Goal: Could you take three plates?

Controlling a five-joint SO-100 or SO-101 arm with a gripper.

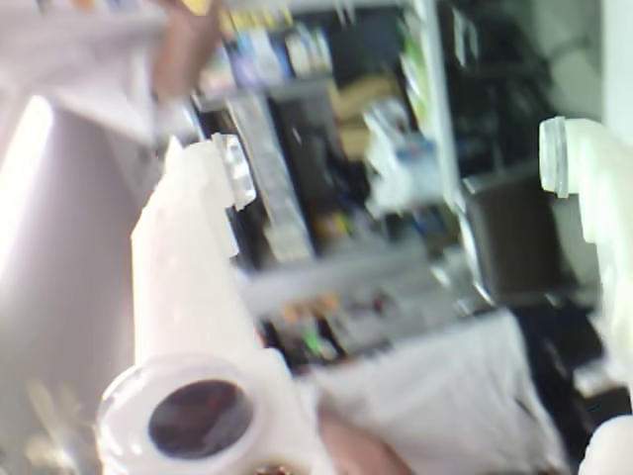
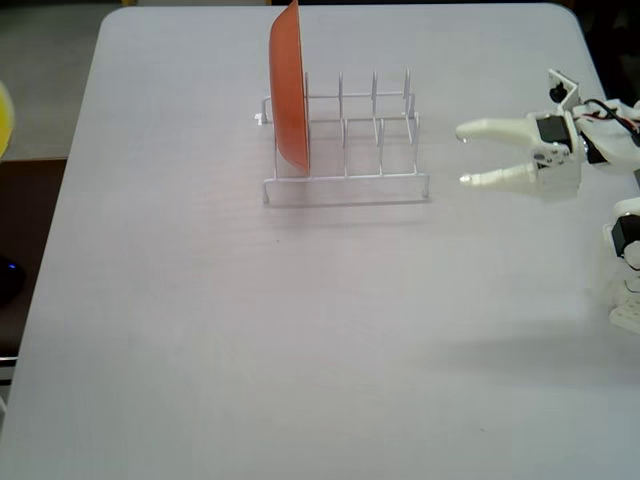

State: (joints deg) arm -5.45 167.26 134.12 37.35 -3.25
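Observation:
My white gripper point(image 2: 463, 156) hangs open above the table's right side, fingertips pointing left toward a wire rack, and it holds nothing. At the left border of the fixed view, off the table, shows a small yellow rounded sliver point(image 2: 3, 120) that may be the rim of a yellow plate. No other plate but the orange one in the rack is in view. The blurred wrist view shows my open gripper point(image 1: 396, 163), its white fingers point(image 1: 188, 257) spread wide, and shelves behind.
A white wire rack point(image 2: 345, 178) stands at the table's far middle. An orange plate point(image 2: 288, 85) stands on edge in its leftmost slot. The pale table point(image 2: 300, 340) stretches toward the camera. The arm's base point(image 2: 625, 260) is at the right edge.

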